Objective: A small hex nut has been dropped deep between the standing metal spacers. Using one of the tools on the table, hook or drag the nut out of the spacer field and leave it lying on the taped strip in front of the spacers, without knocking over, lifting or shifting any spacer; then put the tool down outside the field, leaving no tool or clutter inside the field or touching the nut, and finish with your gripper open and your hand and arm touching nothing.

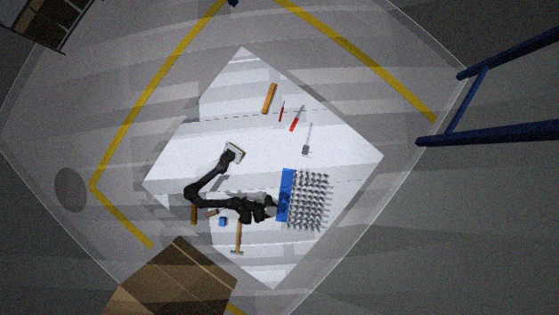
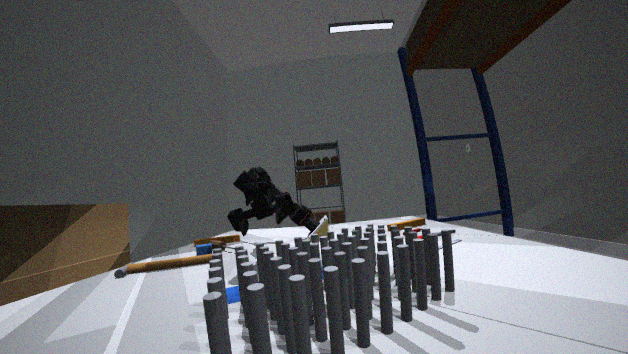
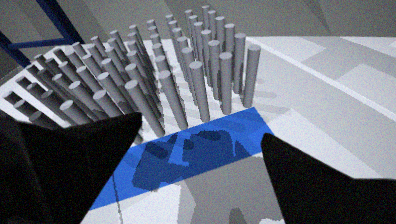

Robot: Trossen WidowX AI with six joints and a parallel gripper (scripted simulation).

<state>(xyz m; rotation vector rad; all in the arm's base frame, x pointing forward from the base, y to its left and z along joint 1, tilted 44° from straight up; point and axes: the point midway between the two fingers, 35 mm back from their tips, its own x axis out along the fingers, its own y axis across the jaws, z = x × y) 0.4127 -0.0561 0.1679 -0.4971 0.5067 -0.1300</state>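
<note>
Spacers (image 1: 310, 200) (image 2: 362, 300) (image 3: 198, 90) fill the biggest patch of work here, standing upright in a dense block. Alongside runs the blue tape strip (image 1: 285, 196) (image 2: 233, 295) (image 3: 250, 125), and over its near side hangs the black gripper (image 1: 271, 208) (image 2: 236, 226) (image 3: 202, 128), fingers spread wide with nothing between them. Smaller still, a hammer (image 1: 238, 236) (image 2: 170, 262) and a red-handled screwdriver (image 1: 294, 124) lie outside the field. As for the hex nut, I can't make it out in any view; it is presumably down among the posts.

I'd call this the looking stage, before any tool is taken. Next, the arm should lift clear and fetch something slim enough for the lanes, perhaps the thin grey tool (image 1: 306, 149).

From above, the tools' layout is plain; the wrist view alone shows the finger shadows on the tape, while the low exterior view mostly buries the strip behind posts.
</note>
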